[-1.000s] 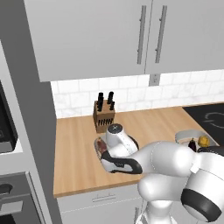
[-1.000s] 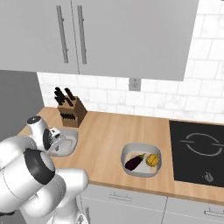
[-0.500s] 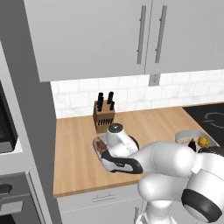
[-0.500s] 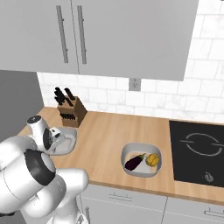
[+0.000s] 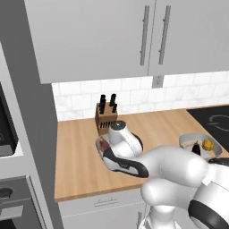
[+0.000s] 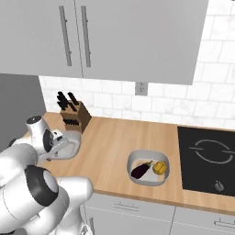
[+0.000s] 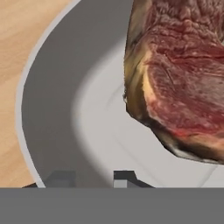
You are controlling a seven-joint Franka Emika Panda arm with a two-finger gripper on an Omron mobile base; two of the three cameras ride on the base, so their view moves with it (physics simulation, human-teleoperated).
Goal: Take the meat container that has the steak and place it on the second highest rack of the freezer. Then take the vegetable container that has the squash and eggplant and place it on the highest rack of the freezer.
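Note:
The meat container (image 7: pixel 57 109) is a grey shallow bowl on the wooden counter in front of the knife block. In it lies the steak (image 7: pixel 183 83), red-brown with pale fat. My gripper (image 7: pixel 92 179) comes down on the bowl's near side, one fingertip on each side of its wall, shut on it. In the base views my hand covers most of that bowl (image 5: pixel 101 144) (image 6: pixel 71 148). The vegetable container (image 6: pixel 136 159) stands further right with the eggplant (image 6: pixel 141 170) and the squash (image 6: pixel 159 167) inside, apart from the gripper (image 6: pixel 56 143). The freezer and its racks are out of view.
A knife block (image 5: pixel 105 117) stands at the wall just behind the meat container. A black cooktop (image 6: pixel 209 158) takes the counter's right end. Upper cabinets (image 5: pixel 134 36) hang overhead. A tall grey panel (image 5: pixel 31 116) and an oven (image 5: pixel 6 129) bound the left.
The jaws have closed in on the wall of the meat container. The arm has risen a little and the meat container has moved with it; the vegetable container has stayed in place.

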